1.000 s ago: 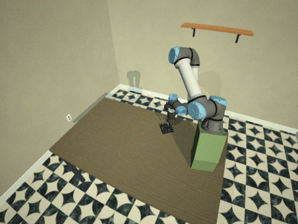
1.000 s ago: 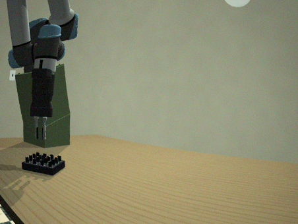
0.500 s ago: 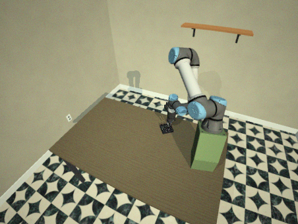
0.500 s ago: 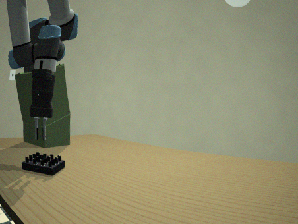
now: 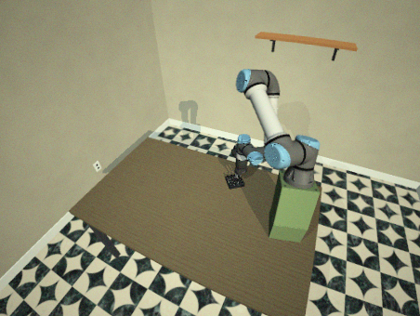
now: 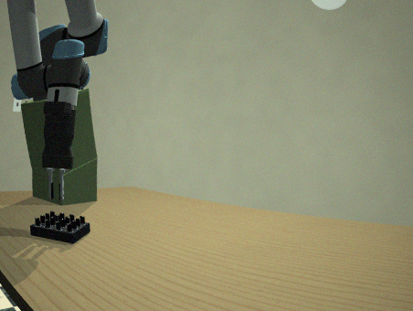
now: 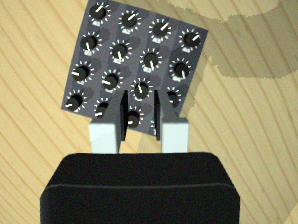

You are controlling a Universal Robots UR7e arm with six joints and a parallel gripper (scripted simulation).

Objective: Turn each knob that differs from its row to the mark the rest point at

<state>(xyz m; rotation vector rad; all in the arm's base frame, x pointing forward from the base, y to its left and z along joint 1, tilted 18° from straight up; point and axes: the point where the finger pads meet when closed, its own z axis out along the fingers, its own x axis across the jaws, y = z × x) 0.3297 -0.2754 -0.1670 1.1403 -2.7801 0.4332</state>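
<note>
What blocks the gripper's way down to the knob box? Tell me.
Nothing visible. The gripper hangs partly open and empty above the knob box, with only air between its fingers and the knobs below.

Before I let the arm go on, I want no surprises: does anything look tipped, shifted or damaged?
Nothing stands out. The knob box sits flat on the table, its knobs all upright. The gripper hangs above it, fingers part open, holding nothing and touching no knob.
</note>
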